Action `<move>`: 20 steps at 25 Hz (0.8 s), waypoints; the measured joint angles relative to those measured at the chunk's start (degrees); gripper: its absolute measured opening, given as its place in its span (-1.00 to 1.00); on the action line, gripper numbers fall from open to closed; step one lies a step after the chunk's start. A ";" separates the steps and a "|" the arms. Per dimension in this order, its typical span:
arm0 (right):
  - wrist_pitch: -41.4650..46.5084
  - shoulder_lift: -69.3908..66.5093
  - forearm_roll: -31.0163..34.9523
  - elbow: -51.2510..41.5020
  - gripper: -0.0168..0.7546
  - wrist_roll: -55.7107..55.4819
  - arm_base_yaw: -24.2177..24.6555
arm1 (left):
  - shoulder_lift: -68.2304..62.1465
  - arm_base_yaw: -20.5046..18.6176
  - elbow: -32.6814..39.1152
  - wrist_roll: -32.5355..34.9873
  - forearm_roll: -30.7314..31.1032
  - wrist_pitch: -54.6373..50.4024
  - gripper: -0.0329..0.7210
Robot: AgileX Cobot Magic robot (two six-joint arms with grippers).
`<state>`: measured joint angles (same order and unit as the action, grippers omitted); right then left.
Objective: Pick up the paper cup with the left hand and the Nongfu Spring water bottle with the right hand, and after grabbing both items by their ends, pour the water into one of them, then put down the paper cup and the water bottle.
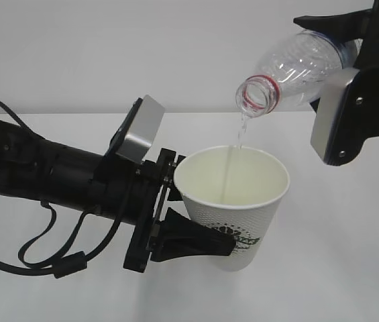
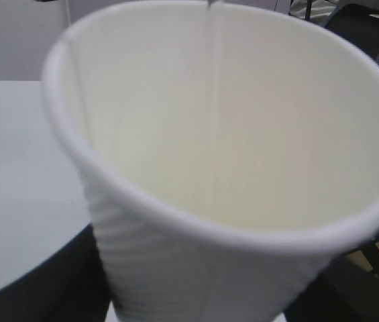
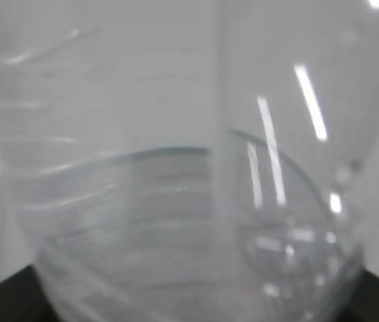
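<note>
my left gripper (image 1: 196,231) holds the paper cup (image 1: 233,204) by its lower side wall, jaws closed around it. the cup is upright with a slight tilt, raised just above the white surface (image 1: 350,268), mouth open to the top. its printed logo faces the exterior view, partly behind one black finger (image 1: 199,240).

my right gripper (image 1: 340,67) holds the water bottle (image 1: 296,67) by its base end, jaws closed on it. the bottle is tilted neck-down, above and to the right of the cup. its open mouth with the red neck ring sits over the cup opening, not touching the rim.

a thin stream of water (image 1: 233,161) runs from the bottle mouth into the cup. in the left wrist view the stream appears as a fine line against the inner wall of the cup (image 2: 243,134). in the right wrist view the bottle (image 3: 176,201) fills the frame, blurred.
</note>
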<state>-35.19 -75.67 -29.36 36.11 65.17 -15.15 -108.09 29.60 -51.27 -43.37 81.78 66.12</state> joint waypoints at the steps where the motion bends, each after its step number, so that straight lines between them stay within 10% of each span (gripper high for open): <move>1: 0.00 0.00 0.00 0.00 0.35 0.00 0.00 | 0.00 0.00 0.00 0.00 0.00 0.00 0.41; 20: -0.50 0.00 0.00 0.00 0.35 1.30 0.00 | 0.00 0.00 0.00 0.00 0.04 0.00 0.41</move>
<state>-35.69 -75.67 -29.36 36.11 66.47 -15.15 -108.09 29.60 -51.27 -43.37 81.82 66.12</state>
